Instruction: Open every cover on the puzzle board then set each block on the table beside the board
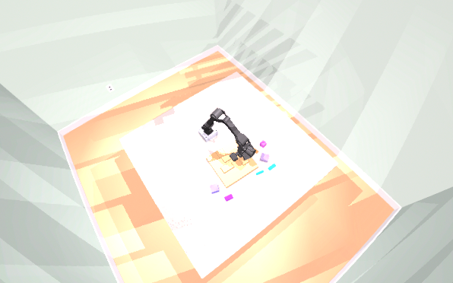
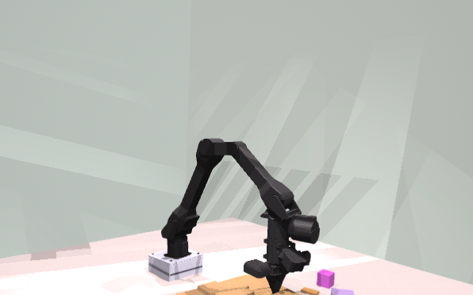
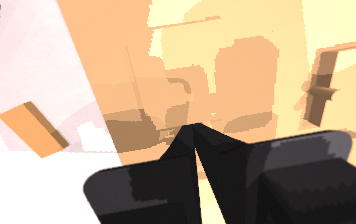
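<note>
Figure: wrist, top and exterior views, read left to right. At far left of the wrist view a small orange rectangular block [image 3: 33,128] lies on the pale surface [image 3: 39,65], off the flat tan wooden puzzle board [image 3: 124,65], with its long axis on a diagonal. At centre I see the black pincer [image 3: 195,131] with its two fingers pressed together to a single point, holding nothing; I judge it set as a pushing tip rather than for a grasp. It points down onto the board, over a shaded recess whose outline is too blurred to name. To the right of the tip, well apart, a narrow brown bar cover [image 3: 320,97] stands with its long axis roughly up and down the frame, a small knob midway along it. I judge the next push turns on this: the cover lies to the pincer's right, so the tip must travel sideways across it. In the top view, coloured blocks, including a magenta cube [image 1: 263,144], rest beside the board.
</note>
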{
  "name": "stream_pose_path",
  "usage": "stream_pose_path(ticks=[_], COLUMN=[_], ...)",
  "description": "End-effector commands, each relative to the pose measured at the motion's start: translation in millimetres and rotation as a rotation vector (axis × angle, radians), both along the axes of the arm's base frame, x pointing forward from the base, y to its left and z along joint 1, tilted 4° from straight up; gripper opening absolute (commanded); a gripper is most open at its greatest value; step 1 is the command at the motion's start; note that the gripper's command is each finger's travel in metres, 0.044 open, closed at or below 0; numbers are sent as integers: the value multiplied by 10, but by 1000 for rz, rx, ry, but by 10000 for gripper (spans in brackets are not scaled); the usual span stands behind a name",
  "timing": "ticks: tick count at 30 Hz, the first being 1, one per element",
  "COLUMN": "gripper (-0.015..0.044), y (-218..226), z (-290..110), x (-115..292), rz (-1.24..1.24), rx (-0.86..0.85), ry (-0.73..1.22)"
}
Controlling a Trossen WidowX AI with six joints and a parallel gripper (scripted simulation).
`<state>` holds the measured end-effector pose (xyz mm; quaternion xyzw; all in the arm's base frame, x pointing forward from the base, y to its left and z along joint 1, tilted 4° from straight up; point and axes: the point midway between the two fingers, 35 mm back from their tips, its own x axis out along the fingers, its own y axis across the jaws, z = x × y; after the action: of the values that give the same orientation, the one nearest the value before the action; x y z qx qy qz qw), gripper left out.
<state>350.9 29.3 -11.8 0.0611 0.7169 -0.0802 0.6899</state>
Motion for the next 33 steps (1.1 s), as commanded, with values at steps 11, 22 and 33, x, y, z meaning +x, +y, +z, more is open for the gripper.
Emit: stream_pose_path(ticks=[11, 22, 33], gripper=[0, 0, 0], y=[-17, -37, -59], z=[9, 10, 9], x=[161, 271, 380], rz=[5, 5, 5], rx=[3, 3, 3], ry=[-5, -6, -6])
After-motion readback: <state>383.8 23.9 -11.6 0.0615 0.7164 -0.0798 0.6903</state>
